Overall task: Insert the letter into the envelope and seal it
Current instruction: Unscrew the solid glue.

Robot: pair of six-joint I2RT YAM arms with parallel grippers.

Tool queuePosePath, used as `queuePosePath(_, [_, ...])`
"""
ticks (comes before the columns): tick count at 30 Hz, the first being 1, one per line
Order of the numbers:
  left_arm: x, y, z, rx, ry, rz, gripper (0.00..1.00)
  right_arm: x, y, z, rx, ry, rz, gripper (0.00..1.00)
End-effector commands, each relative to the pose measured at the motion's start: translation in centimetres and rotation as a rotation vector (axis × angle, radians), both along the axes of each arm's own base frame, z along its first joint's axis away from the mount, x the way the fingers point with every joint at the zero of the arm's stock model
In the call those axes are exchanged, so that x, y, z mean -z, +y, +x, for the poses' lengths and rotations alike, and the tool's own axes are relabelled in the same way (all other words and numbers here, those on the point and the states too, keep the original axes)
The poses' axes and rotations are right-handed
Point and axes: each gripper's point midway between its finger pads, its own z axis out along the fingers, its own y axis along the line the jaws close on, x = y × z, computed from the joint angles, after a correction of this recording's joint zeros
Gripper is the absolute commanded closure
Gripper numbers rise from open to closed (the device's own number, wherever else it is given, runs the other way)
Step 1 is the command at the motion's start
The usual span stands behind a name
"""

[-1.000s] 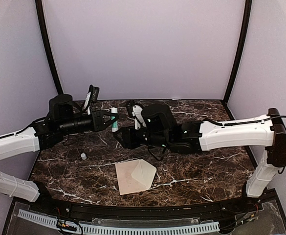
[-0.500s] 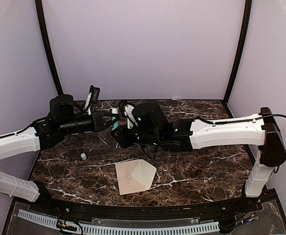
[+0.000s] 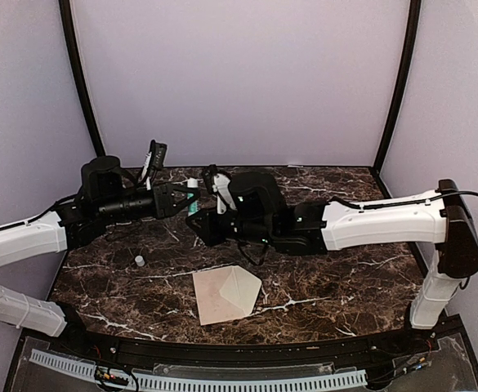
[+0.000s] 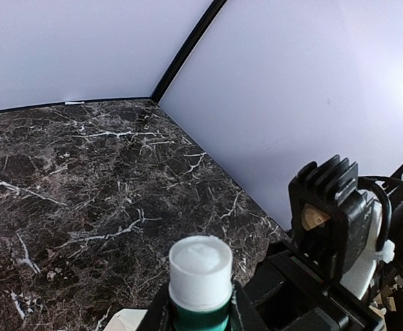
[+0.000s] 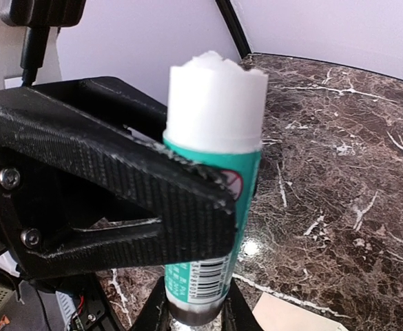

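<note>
Nearest the arm bases, the envelope point(image 3: 214, 298) lies flat on the marble surface point(image 3: 345, 278), with its pointed flap point(image 3: 245, 286) open toward the right. The letter does not show as a separate sheet, so I judge it is already inside. A little farther back and to the left sits a small white cap point(image 3: 139, 260), well apart from the envelope. Beyond that, above the middle of the surface, both arms meet on a glue stick point(image 3: 191, 189). The left tool point(image 3: 185, 201) is closed around its green body. The right tool point(image 3: 199, 226) pinches its base, and white glue stands bare at the top. The step looks like winding the glue out before sealing. To do it well, the left grip should hold the body firm while the right turns the base only slightly, since a long stub could smear or snap. The tip should then follow the flap's edges lightly, with the envelope kept from sliding.
</note>
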Motion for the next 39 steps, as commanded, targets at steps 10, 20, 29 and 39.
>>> queuePosePath(10, [-5.8,-2.8,-7.6,0.494,-0.169,-0.190,1.00,-11.2,-3.5,-6.5,-0.463,-0.109,0.510,1.00])
queuePosePath(20, [-7.1,-3.0,-11.7,0.710,-0.217,-0.232,1.00,-12.3,-4.4,-10.3,-0.682,-0.116,0.544,1.00])
queuePosePath(29, [-7.7,-1.9,-9.0,0.456,-0.268,-0.213,1.00,-10.2,-6.0,-7.6,-0.459,-0.111,0.481,0.56])
queuePosePath(39, [-4.8,2.3,-1.5,-0.085,-0.191,-0.051,1.00,-5.5,-4.9,-2.3,-0.005,-0.092,0.205,0.39])
